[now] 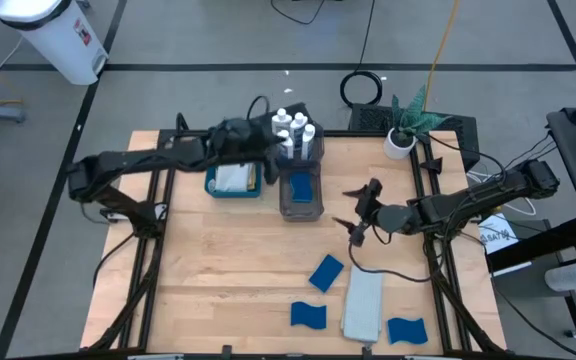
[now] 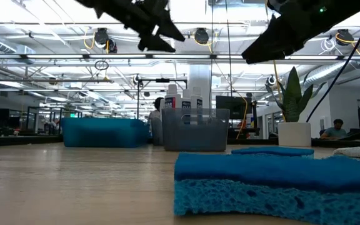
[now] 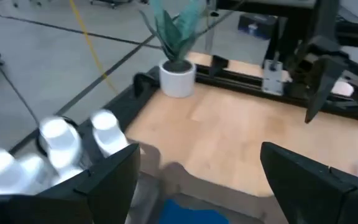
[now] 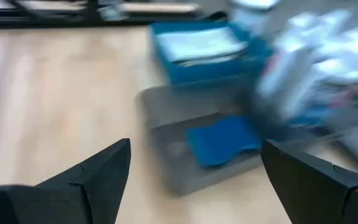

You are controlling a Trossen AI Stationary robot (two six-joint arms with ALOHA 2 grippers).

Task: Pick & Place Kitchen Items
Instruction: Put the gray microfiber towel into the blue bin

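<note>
My left gripper (image 1: 272, 163) (image 3: 197, 180) is open and empty, hovering over the grey bins at the back. One bin (image 1: 301, 197) holds a blue sponge (image 4: 221, 142). The bin behind it holds several white bottles (image 1: 294, 130) (image 3: 61, 143). My right gripper (image 1: 353, 212) (image 4: 194, 180) is open and empty, above the table to the right of the bins. Three blue sponges (image 1: 326, 272) (image 1: 308, 315) (image 1: 406, 330) and a folded light grey cloth (image 1: 362, 305) lie flat on the table near its front edge.
A blue tray (image 1: 233, 181) with a white cloth in it stands left of the bins. A potted plant (image 1: 405, 128) stands at the back right corner. Bare wood lies on the table's left half and between the bins and the sponges.
</note>
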